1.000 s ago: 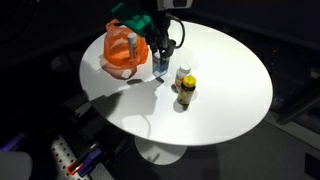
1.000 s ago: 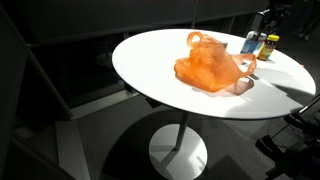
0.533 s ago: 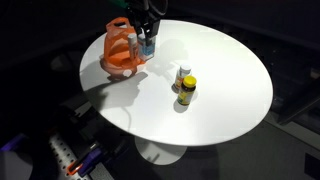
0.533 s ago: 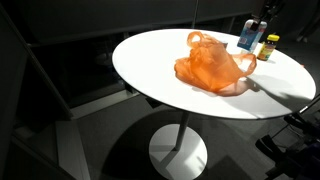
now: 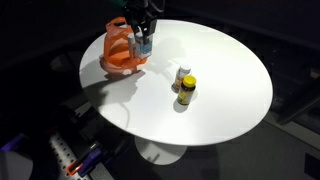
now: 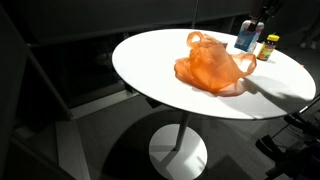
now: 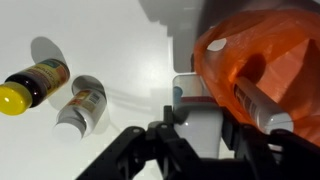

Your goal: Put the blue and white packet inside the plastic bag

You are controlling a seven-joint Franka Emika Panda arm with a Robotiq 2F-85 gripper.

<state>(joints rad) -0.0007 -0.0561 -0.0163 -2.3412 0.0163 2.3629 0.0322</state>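
Note:
The orange plastic bag (image 5: 119, 53) lies on the round white table (image 5: 215, 85) near its far edge; it also shows in an exterior view (image 6: 210, 68) and the wrist view (image 7: 262, 60). My gripper (image 5: 143, 37) is shut on the blue and white packet (image 5: 144, 44) and holds it in the air just beside the bag's opening. In the wrist view the packet (image 7: 196, 110) sits between the jaws (image 7: 197, 140), next to the bag's edge. In an exterior view the packet (image 6: 245, 38) hangs behind the bag.
Two small bottles stand near the table's middle: a yellow-capped one (image 5: 186, 90) and a white-capped one (image 5: 182, 74), also in the wrist view (image 7: 33, 82) (image 7: 80, 104). The bag holds another long item (image 7: 262, 105). Dark floor surrounds the table.
My gripper lifted the held packet a little higher and shifted it closer to the orange bag. In the last half second it kept moving.

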